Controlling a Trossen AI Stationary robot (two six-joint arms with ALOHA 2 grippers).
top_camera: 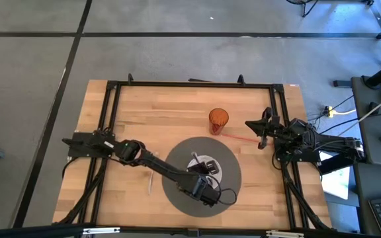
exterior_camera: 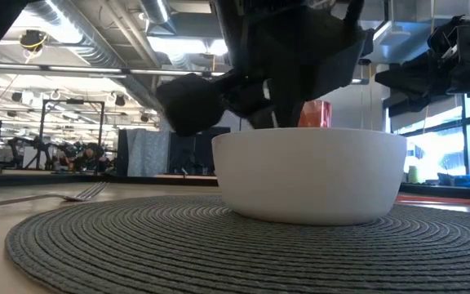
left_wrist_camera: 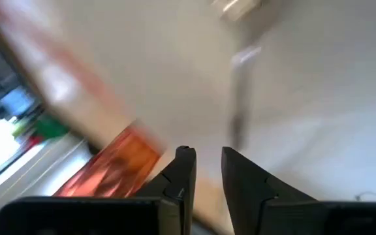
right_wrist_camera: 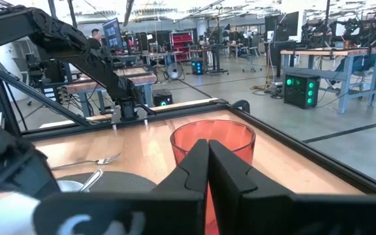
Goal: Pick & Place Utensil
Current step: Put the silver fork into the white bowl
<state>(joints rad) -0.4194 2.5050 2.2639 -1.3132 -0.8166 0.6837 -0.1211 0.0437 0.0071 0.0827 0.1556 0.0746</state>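
A white bowl (top_camera: 209, 166) (exterior_camera: 312, 175) stands on a round grey placemat (top_camera: 177, 158). A metal spoon (top_camera: 194, 159) (right_wrist_camera: 93, 179) lies slanted in the bowl, one end on its rim. My left gripper (top_camera: 206, 173) (left_wrist_camera: 206, 163) hovers over the bowl with a narrow gap between its fingers and nothing in it; the blurred spoon (left_wrist_camera: 238, 98) shows beyond the fingertips. A fork (top_camera: 149, 183) (exterior_camera: 80, 194) lies flat on the wood left of the mat. My right gripper (top_camera: 256, 127) (right_wrist_camera: 207, 156) is shut and waits at the table's right side, pointing at an orange cup (top_camera: 218, 120) (right_wrist_camera: 212, 140).
The orange cup stands upright on the wood just beyond the placemat's far edge. A black metal frame (top_camera: 190, 84) runs around the table's far, left and right sides. Bare wood lies left of the mat around the fork. Beyond the table is a workshop with benches.
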